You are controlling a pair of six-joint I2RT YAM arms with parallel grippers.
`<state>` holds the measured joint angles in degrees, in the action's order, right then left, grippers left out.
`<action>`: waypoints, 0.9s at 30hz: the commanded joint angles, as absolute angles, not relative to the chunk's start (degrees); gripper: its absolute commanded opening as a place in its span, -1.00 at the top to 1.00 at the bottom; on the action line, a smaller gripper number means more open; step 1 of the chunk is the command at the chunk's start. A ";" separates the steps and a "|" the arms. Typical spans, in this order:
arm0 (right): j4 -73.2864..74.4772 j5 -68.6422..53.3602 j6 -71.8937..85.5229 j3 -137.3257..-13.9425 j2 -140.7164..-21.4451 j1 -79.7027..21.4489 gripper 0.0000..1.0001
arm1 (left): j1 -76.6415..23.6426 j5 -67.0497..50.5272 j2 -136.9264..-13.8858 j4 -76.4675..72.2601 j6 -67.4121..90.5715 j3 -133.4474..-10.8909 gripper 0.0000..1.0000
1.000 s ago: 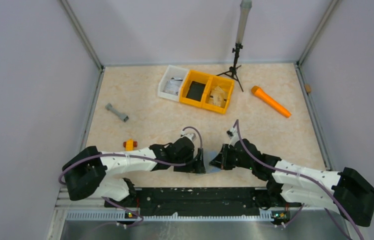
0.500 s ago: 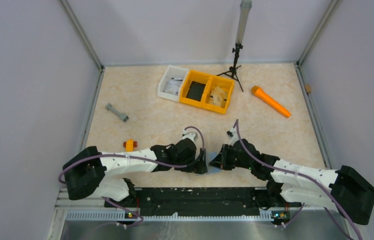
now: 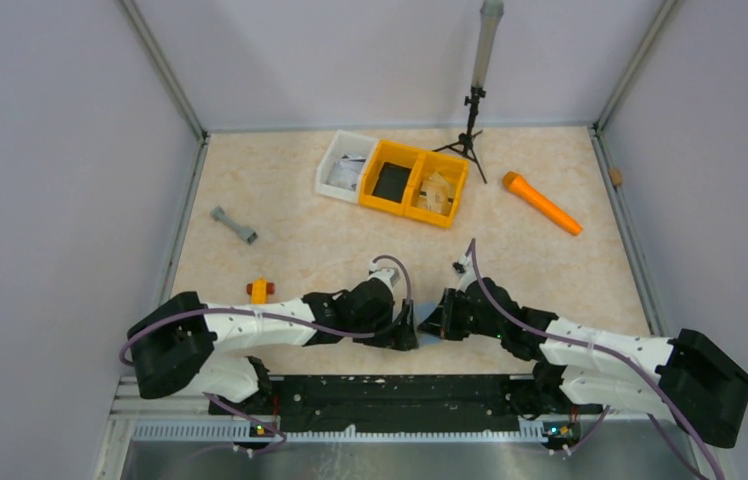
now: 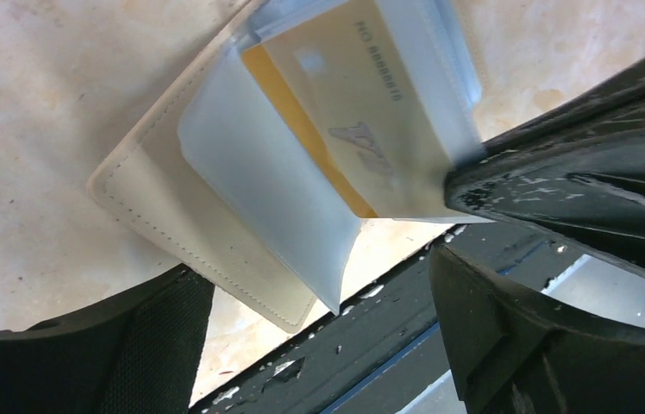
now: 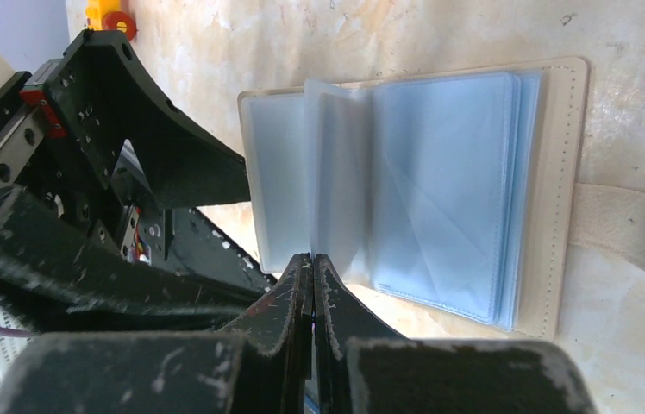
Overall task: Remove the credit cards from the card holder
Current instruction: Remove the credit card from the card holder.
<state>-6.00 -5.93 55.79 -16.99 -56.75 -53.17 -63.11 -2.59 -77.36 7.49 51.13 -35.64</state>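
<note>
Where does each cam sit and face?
Top: fixed above, behind the bases, looking down on the table; both arms show.
Left wrist: on the left arm, facing down at the card holder; the open left end effector flanks it.
Right wrist: on the right arm, facing the holder's sleeves; the right end effector is shut on one.
Shared: both wrist views show the card holder.

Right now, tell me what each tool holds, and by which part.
The right tool is shut on the card holder, pinching one clear sleeve by its free edge. The left tool is open and holds nothing.
</note>
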 commanded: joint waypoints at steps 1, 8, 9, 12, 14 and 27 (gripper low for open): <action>-6.98 -5.07 55.73 -19.85 -56.07 -52.77 1.00 | -62.80 -0.53 -77.88 10.18 52.52 -37.13 -0.76; -4.66 -2.56 54.69 -17.55 -54.28 -52.74 1.00 | -60.18 0.20 -75.05 6.47 53.93 -31.55 -0.10; -5.31 -2.69 54.95 -16.84 -54.10 -52.76 1.00 | -59.52 -2.03 -74.98 4.68 54.15 -30.34 0.06; -8.15 -3.02 55.88 -14.42 -53.84 -52.75 1.00 | -58.44 -3.67 -75.52 1.21 53.88 -27.89 0.53; -10.32 -3.22 56.28 -12.72 -53.47 -52.73 1.00 | -58.20 -3.70 -76.49 1.00 53.66 -27.53 0.78; -17.32 -1.64 56.57 -9.88 -53.33 -52.68 0.68 | -58.18 -6.32 -80.28 0.44 51.91 -27.98 1.00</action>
